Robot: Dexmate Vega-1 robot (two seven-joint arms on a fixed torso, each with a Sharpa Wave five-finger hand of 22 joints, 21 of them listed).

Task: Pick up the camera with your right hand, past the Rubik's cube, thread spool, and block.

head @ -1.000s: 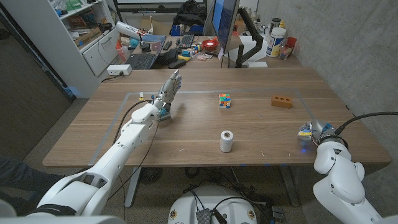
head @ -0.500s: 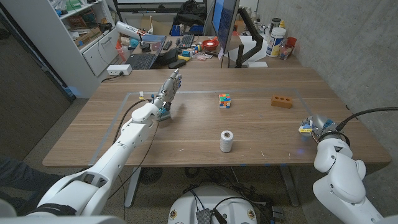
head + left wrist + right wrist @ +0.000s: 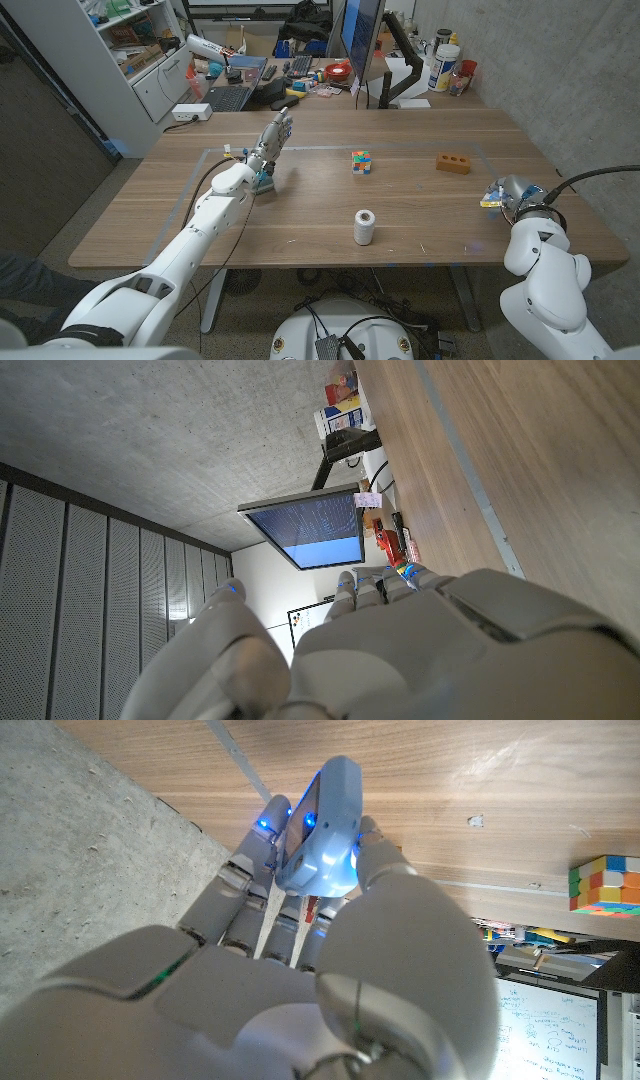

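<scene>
Concrete wall (image 3: pixel 560 50), cluttered desk (image 3: pixel 300 75), white cabinet (image 3: pixel 150 70).

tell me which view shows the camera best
The right wrist view: the pale blue camera is close up, pinched in the right hand. The head view shows it tiny at the table's right edge.

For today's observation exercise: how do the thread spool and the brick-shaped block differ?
The thread spool is white and round, standing upright; the block is orange-brown, boxy, lying flat. The spool sits nearer the robot, mid-table; the block lies farther back, toward its right. Both rest untouched on the wooden table.
</scene>
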